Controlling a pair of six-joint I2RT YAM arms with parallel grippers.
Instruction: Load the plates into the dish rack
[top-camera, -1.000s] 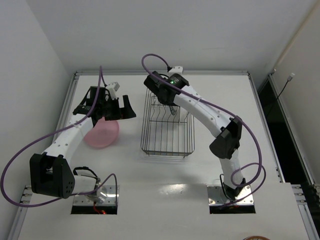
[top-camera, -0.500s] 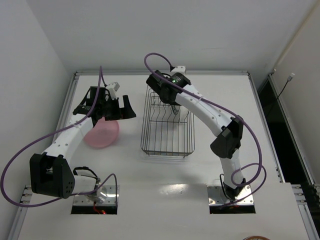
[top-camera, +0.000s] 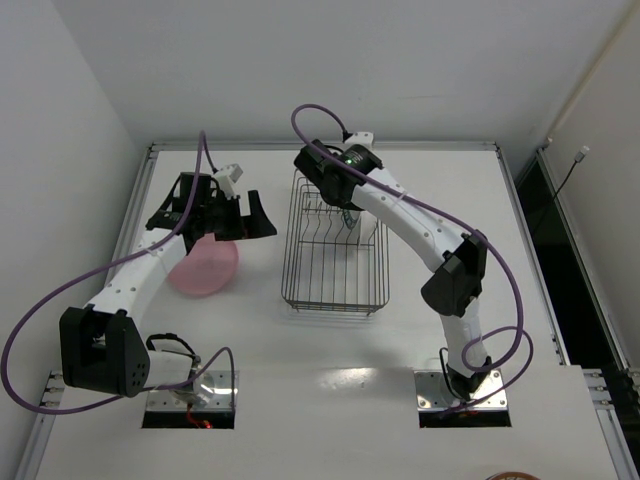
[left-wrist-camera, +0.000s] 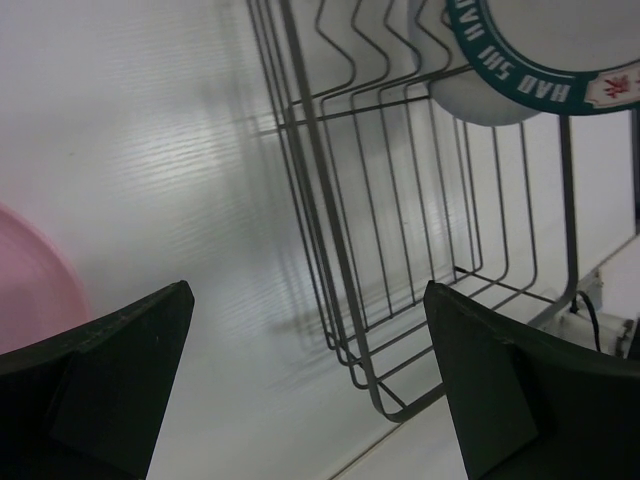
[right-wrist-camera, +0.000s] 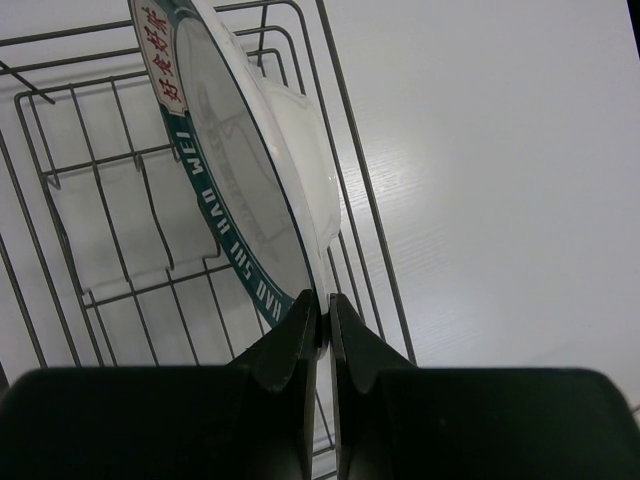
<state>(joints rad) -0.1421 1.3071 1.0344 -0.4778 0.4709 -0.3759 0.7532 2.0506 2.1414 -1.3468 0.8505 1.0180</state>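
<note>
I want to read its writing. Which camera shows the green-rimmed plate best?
Right wrist: the round white plate with the green lettered rim takes up its upper middle. Left wrist catches one rim piece; top external barely shows it.

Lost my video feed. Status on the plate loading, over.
Left gripper open, hovering by pink plate. Right gripper shut on green-rimmed plate, on edge inside dish rack. No obstruction seen.

The dish rack (top-camera: 335, 270) is made of thin dark metal wire with a dull gleam. The green-rimmed plate (right-wrist-camera: 215, 190) is seen smooth and glossy, while the pink plate (top-camera: 203, 268) is smooth and softly matt. The white table (left-wrist-camera: 180, 150) is finely ribbed, with a faint sheen. The left gripper (left-wrist-camera: 308, 295) is moulded in matt black plastic.
</note>
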